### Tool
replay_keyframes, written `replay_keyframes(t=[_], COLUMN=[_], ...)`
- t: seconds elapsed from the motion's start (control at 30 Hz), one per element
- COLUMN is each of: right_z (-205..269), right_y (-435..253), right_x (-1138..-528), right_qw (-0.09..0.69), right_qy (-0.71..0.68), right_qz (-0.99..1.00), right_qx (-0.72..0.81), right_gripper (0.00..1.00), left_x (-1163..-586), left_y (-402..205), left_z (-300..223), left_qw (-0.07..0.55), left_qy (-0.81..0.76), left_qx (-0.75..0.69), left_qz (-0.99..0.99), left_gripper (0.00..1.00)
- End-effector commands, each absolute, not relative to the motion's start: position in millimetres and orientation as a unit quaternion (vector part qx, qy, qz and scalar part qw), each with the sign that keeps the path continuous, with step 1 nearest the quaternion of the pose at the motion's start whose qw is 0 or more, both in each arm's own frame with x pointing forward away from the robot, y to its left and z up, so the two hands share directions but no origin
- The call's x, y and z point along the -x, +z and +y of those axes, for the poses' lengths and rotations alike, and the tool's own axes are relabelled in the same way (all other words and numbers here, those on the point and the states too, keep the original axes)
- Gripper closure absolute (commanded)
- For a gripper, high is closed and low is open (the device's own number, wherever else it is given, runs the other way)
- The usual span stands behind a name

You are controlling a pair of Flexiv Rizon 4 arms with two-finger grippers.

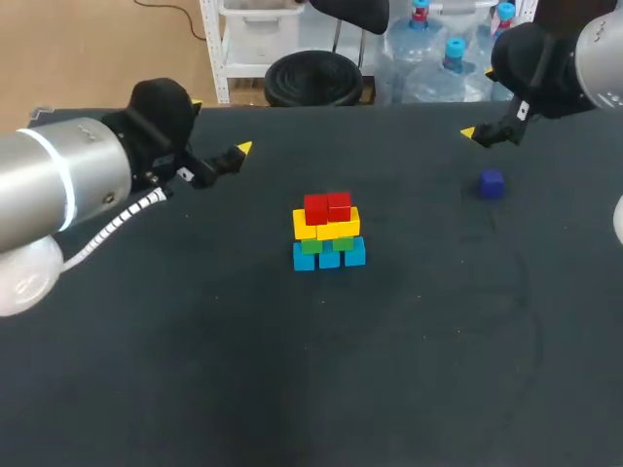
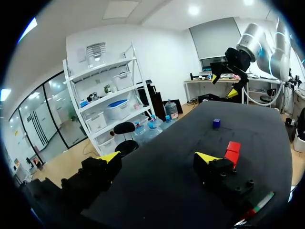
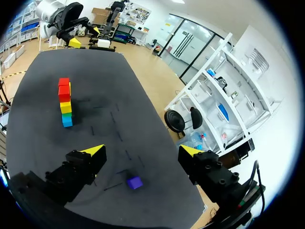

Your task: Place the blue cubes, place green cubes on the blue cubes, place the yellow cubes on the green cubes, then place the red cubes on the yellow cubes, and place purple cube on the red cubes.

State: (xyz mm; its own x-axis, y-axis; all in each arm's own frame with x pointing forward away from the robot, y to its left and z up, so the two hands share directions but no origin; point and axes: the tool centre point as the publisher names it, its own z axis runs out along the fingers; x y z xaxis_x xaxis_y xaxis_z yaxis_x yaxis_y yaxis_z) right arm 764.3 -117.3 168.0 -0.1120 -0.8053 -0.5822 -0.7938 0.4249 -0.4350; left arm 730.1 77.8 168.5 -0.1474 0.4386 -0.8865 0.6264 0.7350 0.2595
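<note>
Dark table [image 1: 292, 370], purple cube [image 3: 134, 182] ahead of parted right claw [image 3: 143, 150], left claw [image 2: 158, 156] parted

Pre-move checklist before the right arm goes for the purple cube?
1. Right gripper open and empty: ok.
2. Purple cube alone on the table, just ahead of the right gripper, nothing touching it: ok.
3. Red cubes on top of the stack, nothing on them: ok.
4. Left gripper open, empty, apart from the stack: ok.
5. Stack layers squarely aligned: cannot tell.
</note>
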Motion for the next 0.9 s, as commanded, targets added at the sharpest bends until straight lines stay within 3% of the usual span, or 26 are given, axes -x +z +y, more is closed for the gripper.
replay_keyframes(t=[0.03, 0.57, 0.9], right_z=[-115.3, -115.3, -106.7], right_y=[166.6, 166.6, 131.0], right_x=[-761.3, -761.3, -777.7], right_qw=[0.416, 0.416, 0.326], right_qy=[-0.039, -0.039, -0.045], right_qz=[0.746, 0.746, 0.715], right_qx=[0.519, 0.519, 0.617], right_gripper=[0.00, 0.00, 0.00], left_x=[-728.7, -728.7, -728.7], left_y=[166.5, 166.5, 166.5], left_z=[74.5, 74.5, 74.5], left_qw=[0.557, 0.557, 0.557], left_qy=[-0.071, -0.071, -0.071], left_qx=[-0.343, -0.343, -0.343], left_qz=[0.754, 0.754, 0.754], left_gripper=[0.00, 0.00, 0.00])
